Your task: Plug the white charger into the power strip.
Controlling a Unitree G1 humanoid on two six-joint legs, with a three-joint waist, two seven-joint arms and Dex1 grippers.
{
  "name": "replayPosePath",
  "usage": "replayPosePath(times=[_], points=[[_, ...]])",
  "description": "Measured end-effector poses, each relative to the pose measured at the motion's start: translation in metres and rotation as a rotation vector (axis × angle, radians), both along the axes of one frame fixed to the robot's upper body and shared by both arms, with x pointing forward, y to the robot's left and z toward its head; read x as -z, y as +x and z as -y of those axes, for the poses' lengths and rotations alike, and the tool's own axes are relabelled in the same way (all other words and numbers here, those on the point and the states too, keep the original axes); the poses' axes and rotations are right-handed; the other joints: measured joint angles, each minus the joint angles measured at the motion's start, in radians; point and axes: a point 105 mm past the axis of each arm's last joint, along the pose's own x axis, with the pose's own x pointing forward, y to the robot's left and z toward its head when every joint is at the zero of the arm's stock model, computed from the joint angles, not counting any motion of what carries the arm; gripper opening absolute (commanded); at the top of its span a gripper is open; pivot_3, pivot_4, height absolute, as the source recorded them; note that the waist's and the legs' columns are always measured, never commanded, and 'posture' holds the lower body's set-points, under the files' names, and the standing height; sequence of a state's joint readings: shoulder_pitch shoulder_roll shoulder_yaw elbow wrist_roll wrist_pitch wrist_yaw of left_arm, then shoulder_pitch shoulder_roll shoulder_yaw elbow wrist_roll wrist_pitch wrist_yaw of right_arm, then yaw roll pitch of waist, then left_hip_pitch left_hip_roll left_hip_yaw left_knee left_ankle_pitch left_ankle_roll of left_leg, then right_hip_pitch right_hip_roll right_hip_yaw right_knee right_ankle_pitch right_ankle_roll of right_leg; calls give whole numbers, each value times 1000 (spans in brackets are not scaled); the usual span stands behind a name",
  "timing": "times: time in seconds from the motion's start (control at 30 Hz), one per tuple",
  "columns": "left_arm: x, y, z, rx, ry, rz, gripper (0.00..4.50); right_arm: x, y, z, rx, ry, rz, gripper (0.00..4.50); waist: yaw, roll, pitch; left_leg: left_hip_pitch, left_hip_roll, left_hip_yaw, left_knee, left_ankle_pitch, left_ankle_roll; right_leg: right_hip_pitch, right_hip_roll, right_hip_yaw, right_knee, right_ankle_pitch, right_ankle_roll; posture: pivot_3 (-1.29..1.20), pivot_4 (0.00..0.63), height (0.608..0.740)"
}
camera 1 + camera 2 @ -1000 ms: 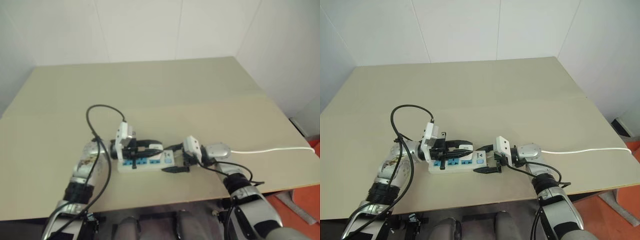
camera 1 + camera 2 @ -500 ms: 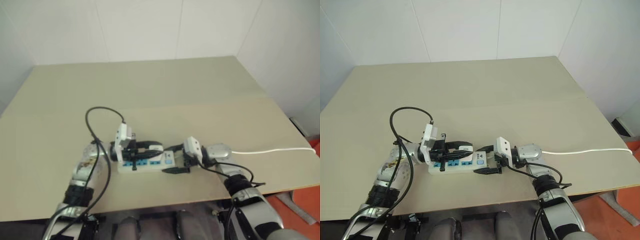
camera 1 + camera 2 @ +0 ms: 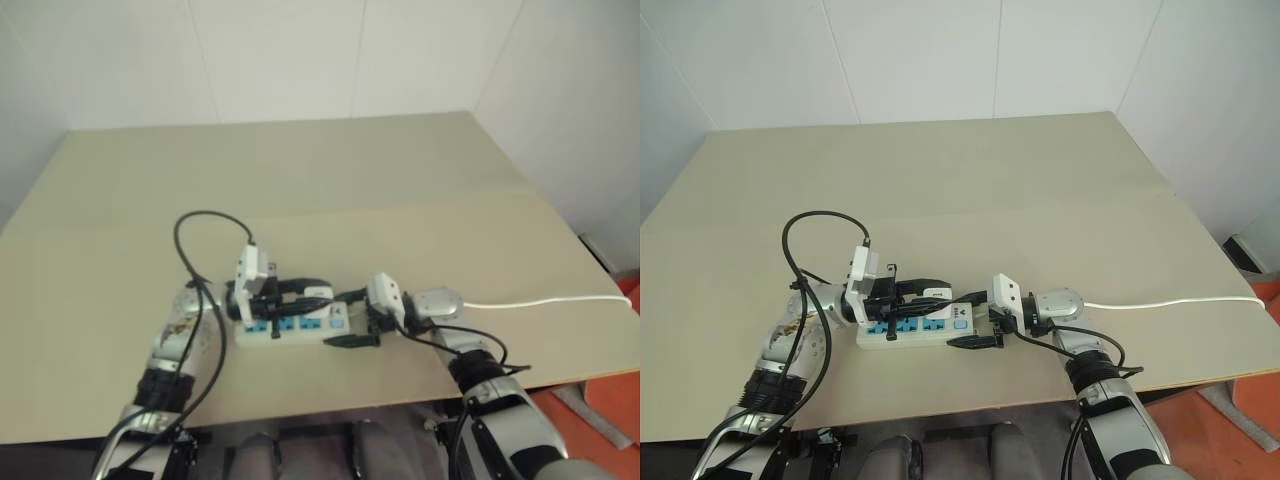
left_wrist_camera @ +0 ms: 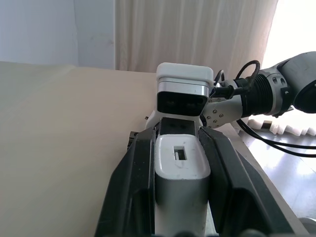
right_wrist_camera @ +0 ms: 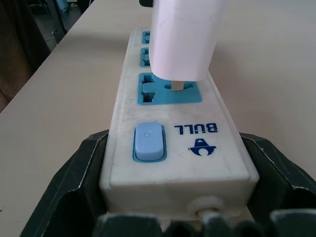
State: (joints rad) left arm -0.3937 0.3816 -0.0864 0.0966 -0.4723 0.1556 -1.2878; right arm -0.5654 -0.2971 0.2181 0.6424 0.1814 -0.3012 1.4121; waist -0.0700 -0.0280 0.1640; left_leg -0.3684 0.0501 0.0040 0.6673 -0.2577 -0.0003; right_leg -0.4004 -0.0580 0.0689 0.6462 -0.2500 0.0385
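Since a second ago my left gripper (image 3: 925, 297), clamped on the white charger (image 5: 183, 37), edged rightward, lower centre. Right gripper (image 5: 173, 217) grips the power strip (image 5: 173, 148); I'd press straight down.

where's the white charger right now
The white charger sits clamped in the left gripper, just over the power strip's socket nearest the blue switch.

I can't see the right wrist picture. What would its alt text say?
A white charger hangs tilted over the power strip, its prongs at the blue socket nearest the blue switch and not fully in. The right pincer grips the strip's switch end between two black fingers on a beige table.
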Motion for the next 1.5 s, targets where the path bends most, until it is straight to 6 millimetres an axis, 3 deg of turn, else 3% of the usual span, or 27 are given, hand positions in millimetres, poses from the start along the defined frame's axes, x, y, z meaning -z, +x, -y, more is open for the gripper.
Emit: replayPosePath(times=[0.83,1.5], points=[[8,-4,-5,45,23,4,1011,1,0,1,4,-2,-5,3406,1,0,0,1,0,0,0,0,0,2,0,0,-1,0,0,0,150,740],[22,-3,-7,67,51,34,1011,3,1,0,17,-4,-12,3406,1,0,0,14,0,0,-6,0,0,14,0,0,-5,0,0,0,150,740]])
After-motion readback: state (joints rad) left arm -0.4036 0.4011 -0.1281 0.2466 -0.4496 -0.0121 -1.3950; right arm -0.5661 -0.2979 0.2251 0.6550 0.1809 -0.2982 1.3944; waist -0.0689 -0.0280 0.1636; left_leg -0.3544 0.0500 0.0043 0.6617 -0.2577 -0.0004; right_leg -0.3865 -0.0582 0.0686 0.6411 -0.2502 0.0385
